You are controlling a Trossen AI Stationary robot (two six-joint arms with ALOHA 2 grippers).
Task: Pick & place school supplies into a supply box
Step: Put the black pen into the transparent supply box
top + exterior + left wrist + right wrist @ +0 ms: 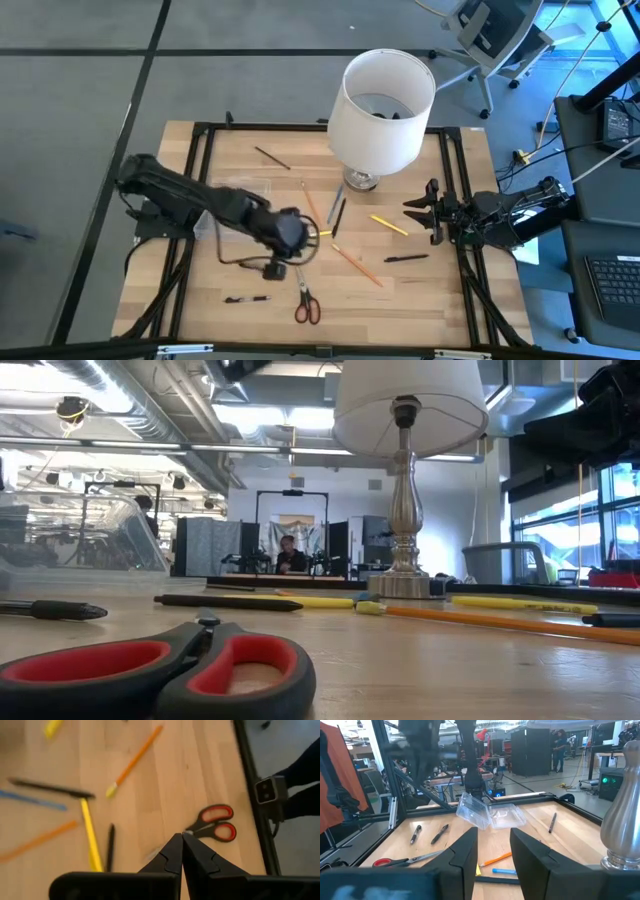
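Observation:
Pencils and pens lie scattered flat on the wooden table: a yellow one (389, 225), an orange one (357, 265), black pens (405, 258) (245, 298). The red-handled scissors (306, 305) (215, 822) lie near the table's near edge. The clear supply box (492, 813) (235, 195) sits open at the table's left, under my left arm. My left gripper (182, 840) (293, 238) is shut and hovers over mid-table, just beyond the scissors, holding nothing. My right gripper (432, 212) (492, 850) waits open at the table's right edge.
A lamp with a big white shade (385, 100) and a silver base (400, 575) stands at the far middle of the table. A black frame (200, 140) rims the tabletop. More pencils (132, 760) (90, 837) lie below my left gripper.

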